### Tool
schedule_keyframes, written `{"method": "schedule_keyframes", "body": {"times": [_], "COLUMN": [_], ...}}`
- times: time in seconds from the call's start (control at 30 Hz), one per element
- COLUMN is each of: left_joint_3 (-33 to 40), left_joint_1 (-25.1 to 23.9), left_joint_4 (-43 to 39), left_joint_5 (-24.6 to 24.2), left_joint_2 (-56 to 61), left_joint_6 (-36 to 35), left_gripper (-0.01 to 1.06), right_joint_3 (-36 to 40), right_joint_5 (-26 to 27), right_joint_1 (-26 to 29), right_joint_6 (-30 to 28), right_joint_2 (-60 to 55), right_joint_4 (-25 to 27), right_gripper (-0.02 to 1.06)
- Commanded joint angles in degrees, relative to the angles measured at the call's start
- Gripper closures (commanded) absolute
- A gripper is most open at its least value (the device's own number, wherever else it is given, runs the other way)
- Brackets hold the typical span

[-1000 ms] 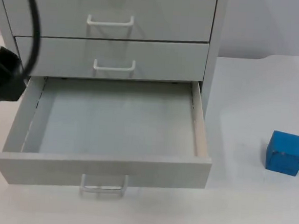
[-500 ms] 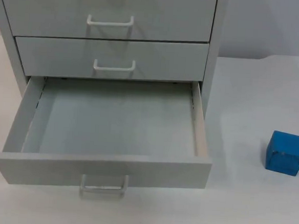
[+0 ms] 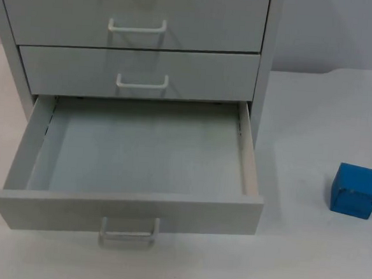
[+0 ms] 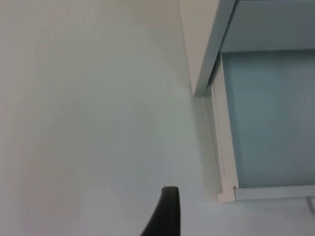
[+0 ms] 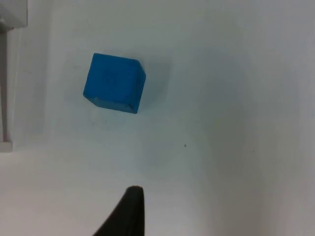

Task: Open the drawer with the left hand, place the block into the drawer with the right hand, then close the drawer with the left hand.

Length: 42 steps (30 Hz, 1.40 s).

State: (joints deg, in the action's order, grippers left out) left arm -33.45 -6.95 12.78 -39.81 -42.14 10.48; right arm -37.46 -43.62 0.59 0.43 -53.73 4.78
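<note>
So drawer point(image 3: 137, 152) is sitting open, empty; block point(image 3: 355, 190) is waiting by counter's point(image 3: 305, 263) right edge; can't tell either jaws' state.

Even, soft overhead light w/ a cool tint; no glare. Top view sharp: open drawer point(image 3: 140, 149) interior evenly lit, its front throws a faint shadow on the tabletop point(image 3: 315, 123). Blue block point(image 5: 114, 82) casts a soft shadow on one side. Left wrist view slightly hazy; black fingertip point(image 4: 165, 211) out of focus, same w/ fingertip point(image 5: 129, 212).
</note>
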Motion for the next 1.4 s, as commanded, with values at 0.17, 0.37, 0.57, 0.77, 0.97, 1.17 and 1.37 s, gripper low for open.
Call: {"method": "schedule_keyframes", "body": {"times": [0.17, 0.37, 0.57, 0.77, 0.97, 1.17, 1.37], "left_joint_3": [3.4, 3.5, 3.5, 3.5, 3.5, 3.5, 3.5], "left_joint_1": [-0.1, -0.1, -0.1, -0.1, -0.1, -0.1, -0.1], "left_joint_4": [-3.8, -6.7, -6.7, -6.3, -6.2, -6.2, -6.2], "left_joint_5": [1.3, 0.1, 0.3, 0.6, 0.6, 0.6, 0.6], "left_joint_2": [11.8, 13.9, 14.0, 14.1, 14.1, 14.1, 14.2], "left_joint_6": [-2.1, -5.0, -5.0, -5.0, -5.0, -5.0, -5.0], "left_gripper": [0.09, 0.0, 0.0, 0.0, 0.0, 0.0, 0.0], "right_joint_3": [-0.3, -0.3, -0.3, -2.3, -9.8, -17.6, -25.7], "right_joint_5": [-0.6, -1.6, -2.6, -3.4, 0.3, 1.8, 2.9], "right_joint_1": [0.2, 0.2, -1.5, -9.0, -14.8, -19.4, -21.4], "right_joint_6": [0.0, 0.0, -0.4, 3.2, 8.8, 15.5, 21.0], "right_joint_2": [0.1, 0.1, -0.3, -8.3, -23.8, -36.1, -47.9], "right_joint_4": [0.4, 0.4, 0.5, -0.1, -2.3, -9.6, -13.4], "right_gripper": [-0.01, -0.01, -0.01, -0.01, -0.01, -0.01, -0.01]}}
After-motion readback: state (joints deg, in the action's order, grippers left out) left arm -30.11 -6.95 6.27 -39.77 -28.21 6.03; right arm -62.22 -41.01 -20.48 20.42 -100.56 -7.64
